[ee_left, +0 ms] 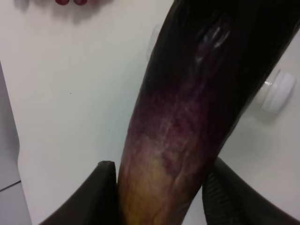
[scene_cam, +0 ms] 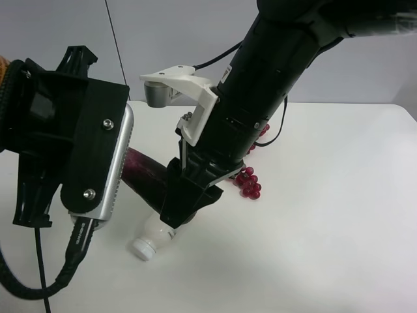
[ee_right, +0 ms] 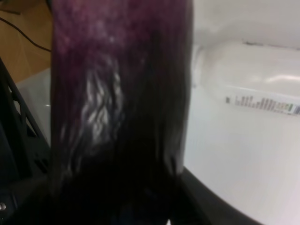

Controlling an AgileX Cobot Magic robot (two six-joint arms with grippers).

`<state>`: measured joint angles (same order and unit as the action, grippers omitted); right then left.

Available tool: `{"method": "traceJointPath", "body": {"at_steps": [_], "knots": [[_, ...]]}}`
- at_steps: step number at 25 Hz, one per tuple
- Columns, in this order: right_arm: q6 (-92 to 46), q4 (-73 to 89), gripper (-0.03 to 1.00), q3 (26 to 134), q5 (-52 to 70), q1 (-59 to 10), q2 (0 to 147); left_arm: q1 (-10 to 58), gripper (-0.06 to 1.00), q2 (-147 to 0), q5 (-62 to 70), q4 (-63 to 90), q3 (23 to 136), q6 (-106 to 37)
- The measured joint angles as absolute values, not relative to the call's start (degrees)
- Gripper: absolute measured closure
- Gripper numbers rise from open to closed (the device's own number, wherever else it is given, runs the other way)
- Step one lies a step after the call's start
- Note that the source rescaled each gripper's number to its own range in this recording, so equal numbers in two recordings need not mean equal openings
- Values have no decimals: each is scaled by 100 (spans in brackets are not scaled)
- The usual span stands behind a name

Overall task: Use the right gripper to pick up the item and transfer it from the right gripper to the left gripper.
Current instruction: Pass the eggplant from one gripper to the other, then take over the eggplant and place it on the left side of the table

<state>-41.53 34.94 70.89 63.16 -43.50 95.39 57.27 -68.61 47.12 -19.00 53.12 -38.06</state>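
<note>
The item, a glossy dark purple toy eggplant, hangs above the table between the two arms. My right gripper, on the arm with the white bracket, is shut on its dark end. In the right wrist view the item fills most of the frame. In the left wrist view the item fades to yellow-green between the fingers of my left gripper, which press against both its sides. The left arm, with its silver-grey plate, hides its own claw in the exterior high view.
A white bottle lies on the white table right under the item; its cap also shows in the left wrist view. A bunch of red grapes lies behind the right arm.
</note>
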Motion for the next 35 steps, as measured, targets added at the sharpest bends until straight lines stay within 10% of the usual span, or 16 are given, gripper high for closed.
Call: {"method": "traceJointPath", "body": {"at_steps": [10,15,18,35], "knots": [[-4153,3490,96,7089,6311,-4350,9539,5727,87,-6861,4707,-1913,5312,-3990],[-4147,3511,15,7089,6263,-4350,9539,5727,94,-6861,4607,-1876,5312,-3990],[-4142,3511,1,7089,6261,-4350,9539,5727,94,-6861,4603,-1876,5312,-3990],[-3023,2161,-2,8038,6924,-4350,8794,5727,94,-6861,4578,-1876,5312,-3990]]}}
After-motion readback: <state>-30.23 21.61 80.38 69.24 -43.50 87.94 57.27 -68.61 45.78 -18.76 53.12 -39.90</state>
